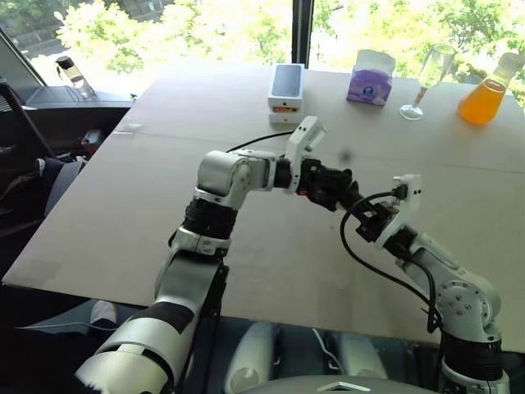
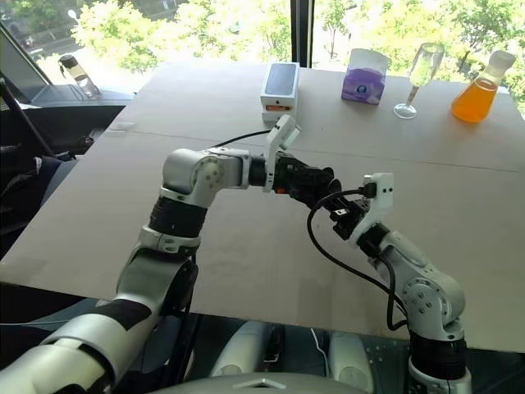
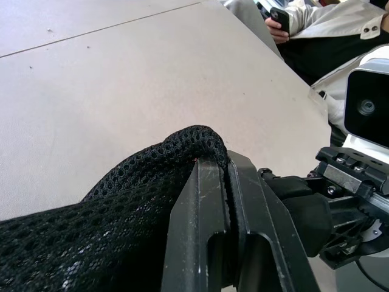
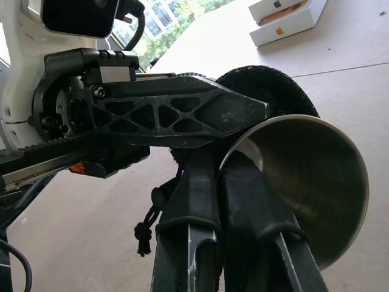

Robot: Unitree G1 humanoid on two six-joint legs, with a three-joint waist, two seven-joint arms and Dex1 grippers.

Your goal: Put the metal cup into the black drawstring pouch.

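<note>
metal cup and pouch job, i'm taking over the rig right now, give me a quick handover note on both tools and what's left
Left tool: shut on the black mesh drawstring pouch, pinching its fabric edge, held up off the table.
Right tool: shut on the rim of the metal cup, also off the table.
Position: the two tools meet in mid-air over the table's near half; the cup sits partly inside the pouch, its cord dangling below.
Done: both things picked up and brought together.
Left: cup is not yet fully inside the pouch; push it the rest of the way in and release.
</note>
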